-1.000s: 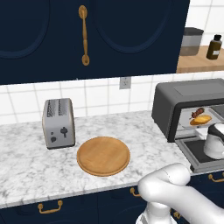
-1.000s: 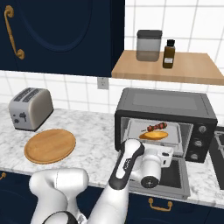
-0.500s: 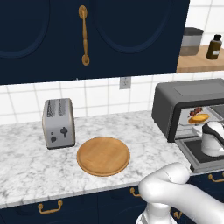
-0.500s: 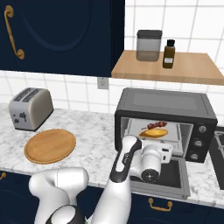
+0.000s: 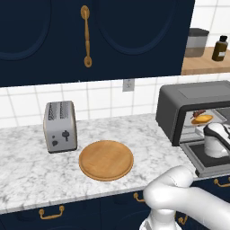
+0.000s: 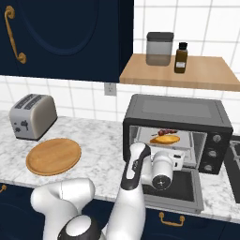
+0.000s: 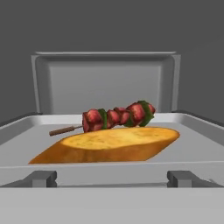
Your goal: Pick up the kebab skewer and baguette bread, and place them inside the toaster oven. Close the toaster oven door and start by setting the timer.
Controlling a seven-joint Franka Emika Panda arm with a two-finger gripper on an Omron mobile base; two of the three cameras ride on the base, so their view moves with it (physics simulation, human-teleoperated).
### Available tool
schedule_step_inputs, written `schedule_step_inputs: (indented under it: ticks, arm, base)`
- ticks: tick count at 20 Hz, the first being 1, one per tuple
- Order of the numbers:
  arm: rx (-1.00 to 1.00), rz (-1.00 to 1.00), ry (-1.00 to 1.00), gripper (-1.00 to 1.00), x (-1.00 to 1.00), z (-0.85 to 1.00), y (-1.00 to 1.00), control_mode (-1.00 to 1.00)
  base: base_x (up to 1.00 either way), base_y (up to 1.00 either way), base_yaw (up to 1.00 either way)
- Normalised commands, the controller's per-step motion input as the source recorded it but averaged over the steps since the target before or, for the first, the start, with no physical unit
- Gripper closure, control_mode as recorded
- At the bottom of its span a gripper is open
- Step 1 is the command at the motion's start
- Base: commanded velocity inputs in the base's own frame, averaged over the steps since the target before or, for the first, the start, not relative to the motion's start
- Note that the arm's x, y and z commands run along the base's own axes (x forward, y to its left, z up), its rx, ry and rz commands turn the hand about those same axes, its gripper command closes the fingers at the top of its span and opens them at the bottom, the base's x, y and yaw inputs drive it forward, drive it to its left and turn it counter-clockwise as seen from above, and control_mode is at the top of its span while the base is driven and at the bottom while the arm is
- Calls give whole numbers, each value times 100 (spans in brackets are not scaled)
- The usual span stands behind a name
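The toaster oven stands on the counter at the right. Its door lies folded down flat. Inside, on the grey tray, lies the golden baguette bread. The kebab skewer rests just behind it, touching its top. My gripper hovers over the lowered door, just outside the oven mouth. It faces the food, is open and holds nothing.
A round wooden board lies mid-counter, with a silver two-slot toaster to its left. The oven's knobs sit on its right front. A shelf above the oven holds a canister and a dark bottle. Dark blue cabinets hang overhead.
The hand has edged slightly up and forward toward the oven mouth. The skewer and baguette have moved deeper into the oven with the tray and the door stays down.
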Motion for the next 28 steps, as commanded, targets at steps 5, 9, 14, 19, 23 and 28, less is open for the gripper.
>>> schedule_step_inputs:
  ticks: [5, 9, 14, 19, 23, 28]
  arm:
    - [0, 1, 0, -100, 10, 0, 0, -100]
    - [0, 0, 0, -100, 15, 0, 0, -100]
    - [0, 0, 0, -100, 18, 0, 0, -100]
    - [0, 0, 0, -100, 9, -1, 2, -100]
    - [0, 0, 0, -100, 24, -3, 5, -100]
    - [0, 0, 0, -100, 2, 0, 1, -100]
  base:
    - [0, 0, 0]
    - [0, 0, 0]
    - [0, 0, 0]
    - [0, 0, 0]
    - [0, 0, 0]
    - [0, 0, 0]
